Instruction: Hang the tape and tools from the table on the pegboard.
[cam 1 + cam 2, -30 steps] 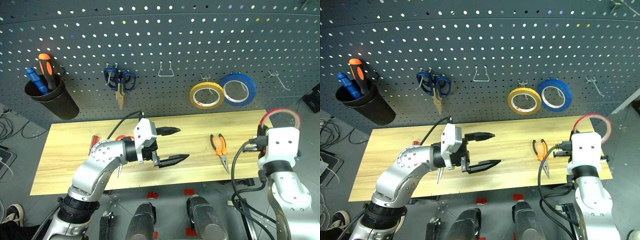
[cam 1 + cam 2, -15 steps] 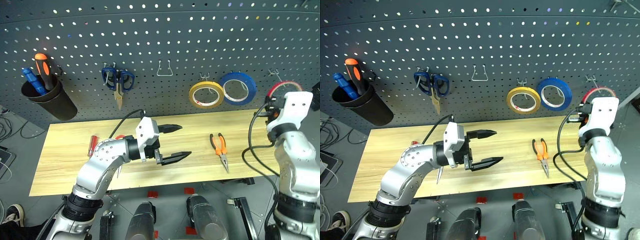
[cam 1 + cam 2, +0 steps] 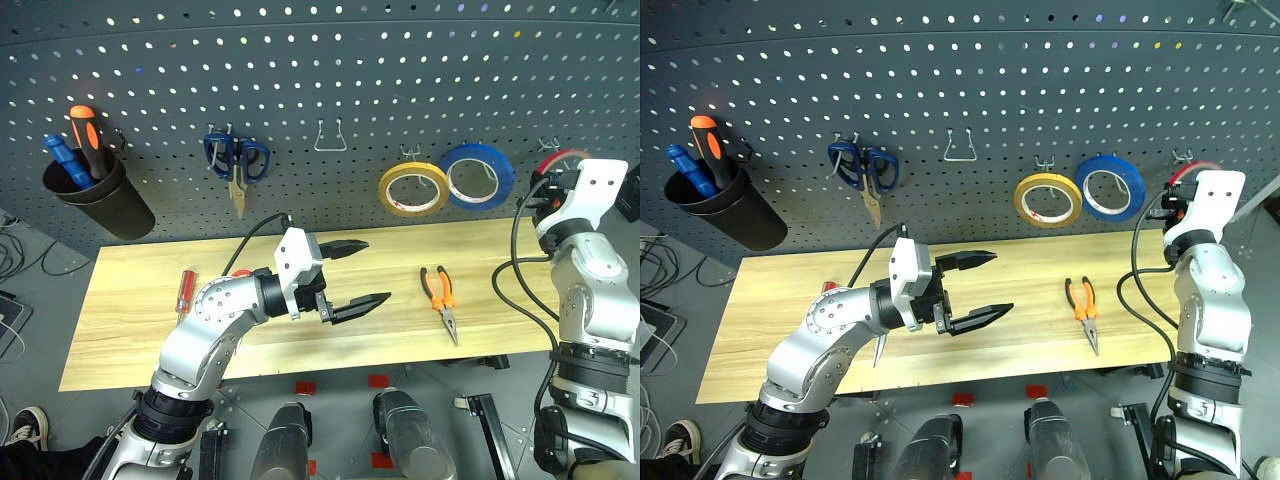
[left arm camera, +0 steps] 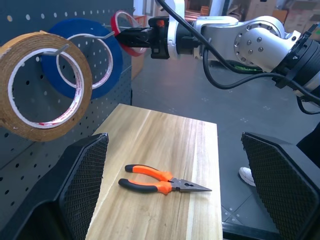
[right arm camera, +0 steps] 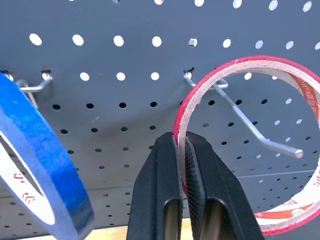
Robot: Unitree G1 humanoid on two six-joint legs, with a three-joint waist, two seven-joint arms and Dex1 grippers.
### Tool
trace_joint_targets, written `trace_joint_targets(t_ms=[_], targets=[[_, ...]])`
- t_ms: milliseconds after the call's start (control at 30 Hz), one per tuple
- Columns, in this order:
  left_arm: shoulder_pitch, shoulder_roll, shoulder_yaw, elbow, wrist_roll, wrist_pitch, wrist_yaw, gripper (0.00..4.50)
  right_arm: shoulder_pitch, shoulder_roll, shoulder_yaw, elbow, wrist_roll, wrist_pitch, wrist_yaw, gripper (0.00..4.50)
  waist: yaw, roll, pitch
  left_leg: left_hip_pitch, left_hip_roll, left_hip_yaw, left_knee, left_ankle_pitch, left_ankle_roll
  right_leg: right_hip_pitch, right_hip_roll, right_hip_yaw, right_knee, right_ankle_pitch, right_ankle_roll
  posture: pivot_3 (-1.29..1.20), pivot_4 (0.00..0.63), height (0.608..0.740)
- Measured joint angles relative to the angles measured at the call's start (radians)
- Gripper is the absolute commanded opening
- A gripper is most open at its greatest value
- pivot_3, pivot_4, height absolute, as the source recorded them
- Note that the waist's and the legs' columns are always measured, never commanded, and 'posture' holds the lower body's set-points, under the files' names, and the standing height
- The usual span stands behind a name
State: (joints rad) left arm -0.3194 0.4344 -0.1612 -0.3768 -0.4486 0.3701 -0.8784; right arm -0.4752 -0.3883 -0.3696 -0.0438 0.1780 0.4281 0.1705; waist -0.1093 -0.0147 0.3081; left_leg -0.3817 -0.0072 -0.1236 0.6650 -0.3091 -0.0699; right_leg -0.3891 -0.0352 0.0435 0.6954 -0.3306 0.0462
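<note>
The step in hand is hanging the red tape (image 5: 252, 145): the right gripper (image 5: 181, 150) is holding the roll up at the pegboard (image 3: 320, 90), its jaws pinching the rim edge-on between them, with a metal hook (image 5: 240, 115) passing through the roll's open centre. The tape is sitting just beside the blue roll (image 3: 477, 177), at the far right of the board. Whether the roll is already bearing on the hook or hanging a little clear of it is hard to judge from the wrist view, since the wire is crossing the ring without plainly touching its inner face.

The next move, as I judge it, is calling for the roll to be lowered until its inner ring is resting on the wire, then for the jaws to part and draw straight back so they are not dragging the tape off.

The right arm is reaching up and forward, its gripper pointing at the board. The left gripper (image 3: 355, 277) is hovering above the middle of the bench (image 3: 120, 320), pointing sideways toward the right, its jaws standing wide with nothing between them. The pliers (image 3: 440, 300) and the small red screwdriver (image 3: 184, 290) are lying on the bench, not yet hung.
</note>
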Motion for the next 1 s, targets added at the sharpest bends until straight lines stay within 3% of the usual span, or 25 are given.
trace_joint_targets(t_ms=[200, 300, 333, 500, 633, 800, 1000], targets=[[0.047, 0.048, 0.000, 0.001, 0.005, 0.000, -0.017, 4.50, 0.229, -0.002, 0.030, -0.124, -0.038, 0.052, -0.018, 3.38, 0.008, 0.001, 0.001, -0.001, 0.000, 0.001, -0.001, 0.000, 0.000, 0.000, -0.001, 0.001, -0.001, 0.000, 0.000, -0.11, 0.317, 0.740], [0.069, 0.097, 0.005, 0.003, 0.005, -0.006, -0.051, 4.50, 0.349, 0.013, 0.032, -0.287, -0.041, 0.137, -0.044, 4.34, 0.009, 0.001, 0.001, 0.000, 0.002, -0.001, -0.001, 0.000, 0.000, -0.001, -0.002, 0.001, 0.000, 0.000, 0.000, -0.12, 0.319, 0.740], [0.078, 0.110, 0.009, 0.010, 0.006, -0.006, -0.059, 4.50, 0.373, 0.016, 0.033, -0.325, -0.042, 0.168, -0.050, 4.47, 0.009, 0.001, 0.002, 0.001, 0.002, -0.001, -0.001, 0.000, 0.000, -0.001, -0.002, 0.001, 0.001, 0.000, 0.000, -0.12, 0.319, 0.740], [0.169, 0.275, 0.023, 0.036, 0.007, -0.030, -0.195, 4.50, 0.538, 0.114, 0.131, -0.623, -0.036, 0.547, -0.130, 4.47, 0.003, 0.004, 0.004, 0.001, 0.005, -0.008, -0.004, 0.000, 0.000, -0.001, 0.000, 0.001, 0.001, 0.000, -0.001, -0.14, 0.335, 0.740], [0.239, 0.373, 0.036, 0.049, 0.007, -0.048, -0.298, 4.50, 0.565, 0.230, 0.262, -0.705, -0.030, 0.767, -0.177, 4.47, 0.000, 0.007, 0.007, 0.000, 0.001, -0.008, -0.004, 0.000, 0.000, -0.003, -0.003, 0.002, 0.001, -0.001, -0.001, -0.12, 0.342, 0.740], [0.246, 0.389, 0.053, 0.063, 0.006, -0.051, -0.316, 4.50, 0.451, 0.243, 0.299, -0.671, -0.044, 0.840, -0.200, 4.47, 0.008, 0.004, 0.011, -0.001, -0.001, -0.007, -0.003, 0.000, 0.001, -0.003, -0.003, 0.000, -0.001, 0.000, 0.000, -0.10, 0.348, 0.740], [0.252, 0.390, 0.061, 0.066, 0.024, -0.075, -0.312, 4.50, 0.302, 0.217, 0.379, -0.479, -0.082, 0.779, -0.197, 4.47, 0.003, 0.004, 0.013, -0.006, 0.002, -0.007, -0.005, 0.000, 0.000, -0.010, -0.002, -0.001, 0.000, 0.000, -0.001, -0.08, 0.348, 0.740]])
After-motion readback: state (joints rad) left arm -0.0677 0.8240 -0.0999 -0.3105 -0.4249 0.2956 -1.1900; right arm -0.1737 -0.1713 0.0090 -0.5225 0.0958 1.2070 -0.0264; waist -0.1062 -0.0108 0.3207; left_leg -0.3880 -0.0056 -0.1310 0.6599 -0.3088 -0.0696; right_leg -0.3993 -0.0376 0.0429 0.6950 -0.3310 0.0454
